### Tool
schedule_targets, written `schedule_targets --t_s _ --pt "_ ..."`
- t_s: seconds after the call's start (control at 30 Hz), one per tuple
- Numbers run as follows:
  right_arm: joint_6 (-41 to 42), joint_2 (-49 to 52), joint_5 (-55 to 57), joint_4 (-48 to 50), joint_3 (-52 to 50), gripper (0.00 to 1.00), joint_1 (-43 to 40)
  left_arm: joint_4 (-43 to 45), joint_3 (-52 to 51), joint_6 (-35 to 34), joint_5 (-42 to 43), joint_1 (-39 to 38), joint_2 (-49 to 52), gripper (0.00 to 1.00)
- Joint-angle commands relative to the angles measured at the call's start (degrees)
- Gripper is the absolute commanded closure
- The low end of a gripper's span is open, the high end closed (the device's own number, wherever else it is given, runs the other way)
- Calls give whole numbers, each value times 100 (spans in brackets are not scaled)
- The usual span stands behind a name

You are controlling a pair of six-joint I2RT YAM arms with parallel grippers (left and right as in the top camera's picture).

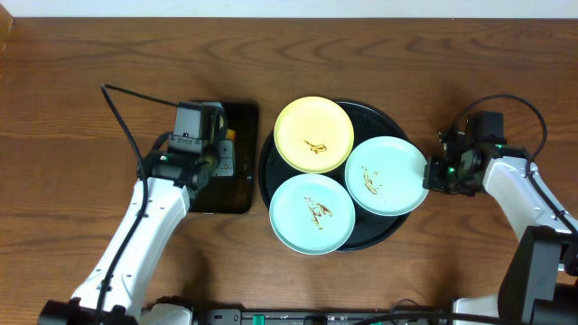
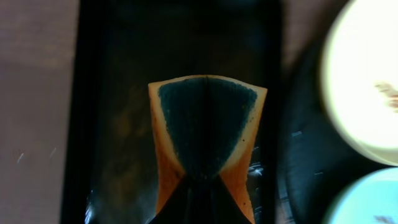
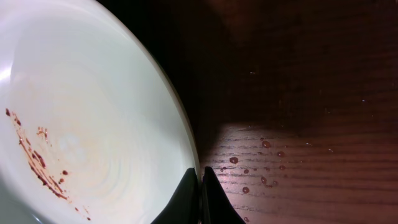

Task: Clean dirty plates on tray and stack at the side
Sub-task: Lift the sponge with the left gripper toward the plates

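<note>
So the left end effector [image 1: 224, 155] is parked over the rectangular tray [image 1: 242, 117], and in its wrist view the fingers look pinched onto one end of the sponge [image 2: 205, 124]. The sponge narrows right where they meet it, green scrubby face up. Makes sense to me, since that's where the sponge lives and you need it in hand before any wiping.

The right end effector [image 1: 440, 171] is at the right-hand rim of the right mint-blue plate [image 1: 388, 176]. From its own camera the fingers are almost fully together, with the plate's edge running straight into the slot between them. I'd call that clamped on the rim, though the contact itself is hard to see. The plate spreads out ahead and to the left of the fingers, and bare bench [image 3: 311, 174] with a few little droplets sits ahead and to their right. The plate overhangs the round tray [image 1: 384, 122] on that side, which is probably why the rim is grabbable at all. My guess is the hold is there to steady it for scrubbing.

Beyond that plate from the right end effector are the yellow plate [image 1: 313, 134] and the near mint-blue plate [image 1: 312, 214], both on the tray. All three show brown smears, so I'd say nothing is clean and nothing is stacked yet.
</note>
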Motion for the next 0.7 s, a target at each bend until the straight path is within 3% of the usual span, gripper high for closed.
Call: schedule_targets --t_s 0.0,0.1,0.33,0.5,0.67 --pt "-26 37 122 -37 -79 99 -26 -160 105 -341 -549 13 79 92" --pt "-26 37 120 -42 -79 99 -26 -162 111 -361 -378 13 74 93" --pt "-28 37 122 -111 -79 99 -26 -529 485 -588 1008 -9 70 92" --pt "-26 37 120 -131 -79 99 -26 -1097 1290 -765 1163 -57 70 93" --pt "-28 37 120 -168 -79 99 -26 -1014 1587 -986 1408 -404 122 93"
